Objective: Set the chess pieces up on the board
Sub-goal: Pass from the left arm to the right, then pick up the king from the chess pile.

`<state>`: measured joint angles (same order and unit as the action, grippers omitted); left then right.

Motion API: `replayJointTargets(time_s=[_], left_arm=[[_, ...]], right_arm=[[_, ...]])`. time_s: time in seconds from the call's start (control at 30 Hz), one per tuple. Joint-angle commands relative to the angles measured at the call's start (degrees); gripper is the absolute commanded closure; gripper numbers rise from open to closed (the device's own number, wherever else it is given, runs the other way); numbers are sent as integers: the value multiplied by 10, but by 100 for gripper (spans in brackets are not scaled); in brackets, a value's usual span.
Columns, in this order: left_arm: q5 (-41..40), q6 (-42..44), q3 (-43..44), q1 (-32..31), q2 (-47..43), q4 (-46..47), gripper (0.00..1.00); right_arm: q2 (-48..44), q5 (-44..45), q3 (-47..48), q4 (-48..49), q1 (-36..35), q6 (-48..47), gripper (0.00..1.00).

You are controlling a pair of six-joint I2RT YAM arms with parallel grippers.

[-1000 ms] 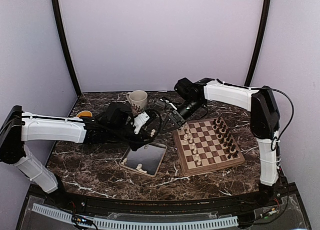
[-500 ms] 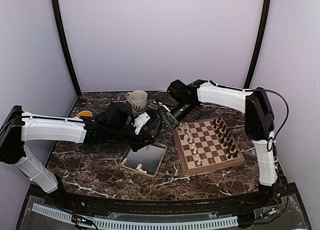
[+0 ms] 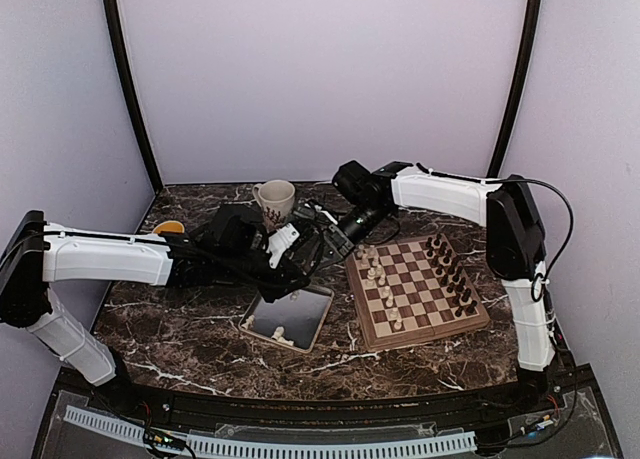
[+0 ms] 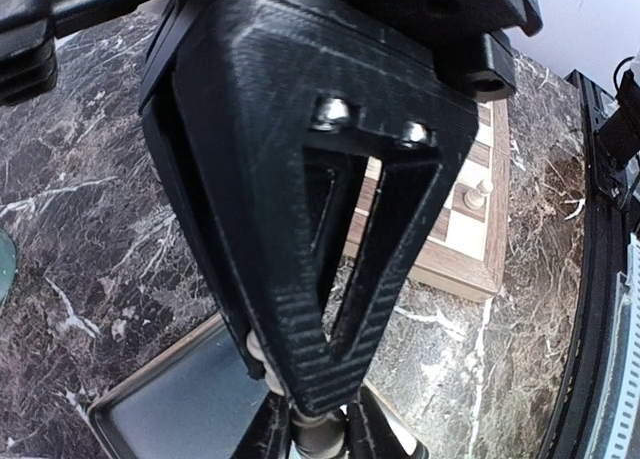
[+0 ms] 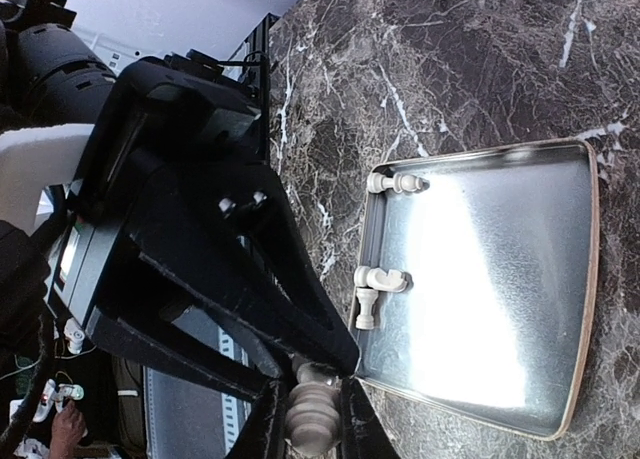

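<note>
A cream-white chess piece point(image 5: 312, 429) is held in the clenched right end effector point(image 5: 312, 407) near the rectangular silver metal tray point(image 5: 480, 279), left of the checkered wooden board point(image 3: 420, 291). The left end effector point(image 4: 318, 429) is opening around a cream piece point(image 4: 318, 445). Light, hard and slippery, such a piece is judged best taken at the waist.

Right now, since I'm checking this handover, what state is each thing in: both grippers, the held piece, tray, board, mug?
left gripper: opening around the held piece
right gripper: shut on the same held piece
held piece: cream, clamped in the right gripper
tray: flat, a few loose cream pieces lying inside
board: open flat; dark pieces stand in two rows, cream set only partly placed
mug: upright
</note>
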<state>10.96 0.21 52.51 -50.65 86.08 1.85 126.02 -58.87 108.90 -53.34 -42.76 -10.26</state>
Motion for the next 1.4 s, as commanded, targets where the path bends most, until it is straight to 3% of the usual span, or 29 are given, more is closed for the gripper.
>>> replayJointTargets(time_s=[0.0,0.2,0.33,0.83,1.37], left_arm=[[-21,-5,-11,0,-26,20,68],[-35,-33,-112,0,-80,164,44],[-28,-44,-163,0,-86,240,40],[17,-54,-140,0,-17,268,55],[34,-63,-123,0,10,279,85]], right_arm=[[0,-7,19,9,-3,-1,92],[-29,-28,-6,15,17,-2,92],[-43,-39,-15,20,29,-3,92],[-53,-62,-29,27,38,1,92],[-60,-45,-41,27,38,-7,91]])
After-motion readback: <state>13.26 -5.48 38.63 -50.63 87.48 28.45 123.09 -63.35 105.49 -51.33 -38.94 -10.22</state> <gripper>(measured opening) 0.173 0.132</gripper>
